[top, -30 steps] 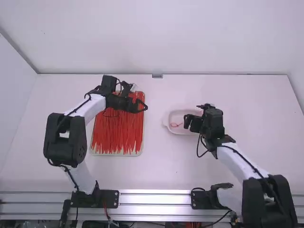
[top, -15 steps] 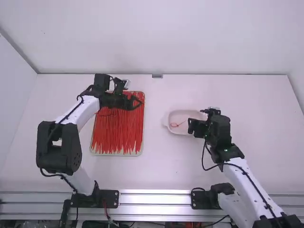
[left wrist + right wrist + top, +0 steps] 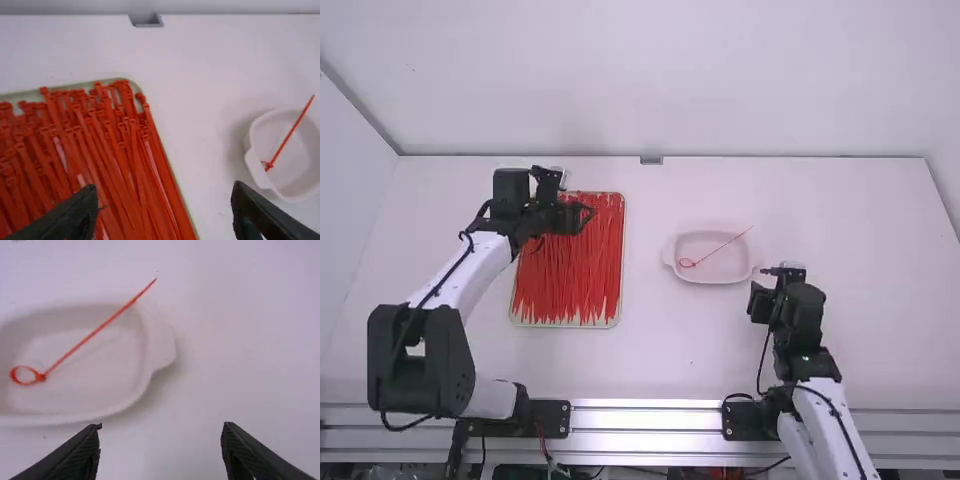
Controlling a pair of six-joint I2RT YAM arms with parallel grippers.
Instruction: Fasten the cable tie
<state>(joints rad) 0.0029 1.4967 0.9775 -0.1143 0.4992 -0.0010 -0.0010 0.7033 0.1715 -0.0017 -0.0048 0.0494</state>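
Red cable tie [image 3: 85, 337], already looped, lies in white dish [image 3: 150, 347]; tail pokes out over the rim. Right gripper [image 3: 160, 452] near the dish, fingers wide apart. Left gripper [image 3: 165, 217] above tray [image 3: 30, 92] of loose ties [image 3: 100, 145], fingers spread, nothing held.

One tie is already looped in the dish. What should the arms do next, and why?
Probably draw both arms back to rest, as the tie is already looped. The looped tie lies in the dish, and the right gripper is open and empty.
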